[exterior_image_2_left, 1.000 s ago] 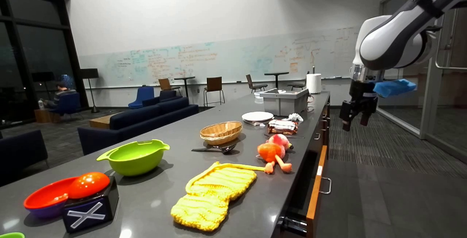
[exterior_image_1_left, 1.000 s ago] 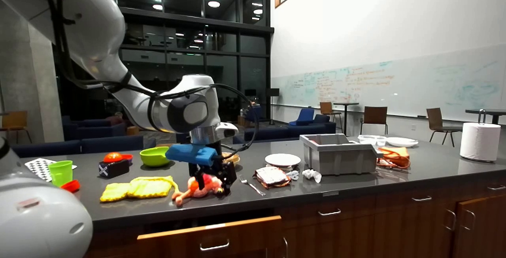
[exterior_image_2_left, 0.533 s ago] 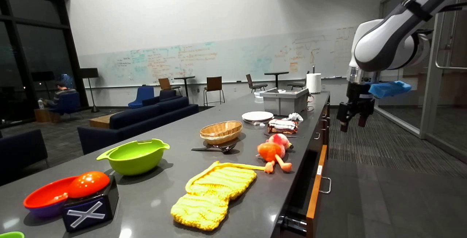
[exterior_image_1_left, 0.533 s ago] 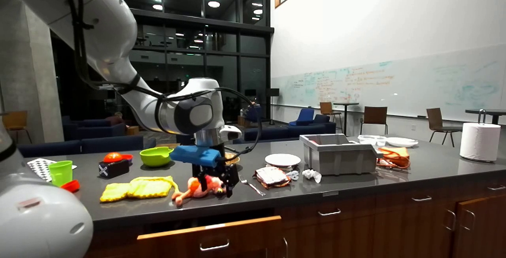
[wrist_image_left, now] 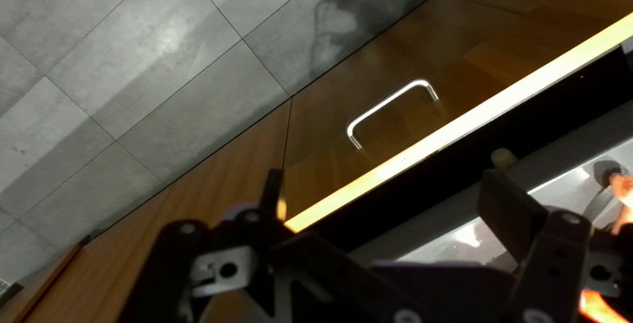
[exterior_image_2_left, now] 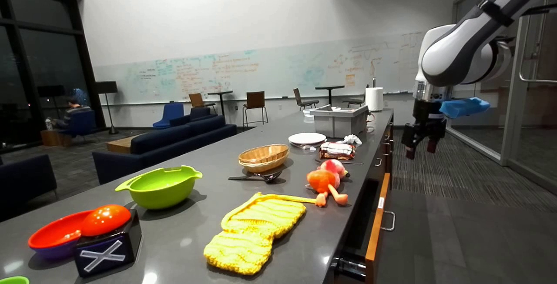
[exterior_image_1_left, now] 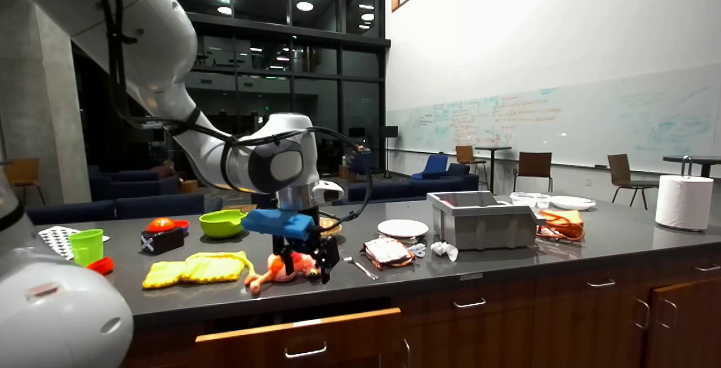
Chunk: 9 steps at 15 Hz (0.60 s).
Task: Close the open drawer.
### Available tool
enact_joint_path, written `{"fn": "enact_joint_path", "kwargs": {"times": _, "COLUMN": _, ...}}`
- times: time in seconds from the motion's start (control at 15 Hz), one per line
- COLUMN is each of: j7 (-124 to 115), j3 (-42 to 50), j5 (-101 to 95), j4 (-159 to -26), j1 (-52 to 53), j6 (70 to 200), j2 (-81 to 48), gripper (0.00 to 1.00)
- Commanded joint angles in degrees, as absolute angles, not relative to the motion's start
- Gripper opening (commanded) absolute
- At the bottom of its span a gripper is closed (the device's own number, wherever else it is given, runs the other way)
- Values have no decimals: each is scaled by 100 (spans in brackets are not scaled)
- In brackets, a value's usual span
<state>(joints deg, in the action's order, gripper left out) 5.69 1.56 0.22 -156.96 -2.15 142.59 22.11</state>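
Observation:
The drawer [exterior_image_1_left: 349, 337] is pulled partway out under the counter. Its wide brown front has a light top edge and a silver bar handle [exterior_image_1_left: 306, 352]. In an exterior view the drawer [exterior_image_2_left: 377, 218] juts past the counter edge, with its dark inside showing. My gripper [exterior_image_1_left: 307, 275] is open and empty, pointing down; it also shows in an exterior view [exterior_image_2_left: 421, 150], in the air above drawer height. In the wrist view the gripper's fingers stand wide apart, and the drawer's top edge [wrist_image_left: 460, 124] runs slantwise behind the gap between them. No contact with the drawer shows.
The grey counter [exterior_image_2_left: 191, 232] overhangs the drawer. A pink-orange plush toy [exterior_image_2_left: 324, 182] and a yellow knitted cloth [exterior_image_2_left: 256, 234] lie near its edge. A fork [exterior_image_1_left: 360, 266], a snack packet [exterior_image_1_left: 388, 252] and a grey bin [exterior_image_1_left: 484, 224] stand further along. More cabinet fronts flank the drawer.
The arm has moved slightly down, rightward in one exterior view and leftward in the other, then slowed to almost no motion. The gripper stays open. The drawer has not moved.

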Motion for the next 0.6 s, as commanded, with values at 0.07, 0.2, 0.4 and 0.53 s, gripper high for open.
{"fn": "enact_joint_path", "kwargs": {"times": 0.07, "j7": 1332, "j3": 567, "j5": 523, "j4": -15612, "j1": 129, "j6": 14412, "j2": 1746, "gripper": 100}}
{"fn": "enact_joint_path", "kwargs": {"times": 0.2, "j7": 1831, "j3": 827, "j5": 968, "j4": -15578, "j1": 255, "j6": 14575, "j2": 1411, "gripper": 100}}
{"fn": "enact_joint_path", "kwargs": {"times": 0.4, "j7": 2729, "j3": 1160, "j5": 1829, "j4": -15449, "j1": 402, "j6": 14767, "j2": 847, "gripper": 100}}
{"fn": "enact_joint_path", "kwargs": {"times": 0.53, "j7": 3369, "j3": 1279, "j5": 2567, "j4": -15292, "j1": 430, "j6": 14751, "j2": 466, "gripper": 100}}
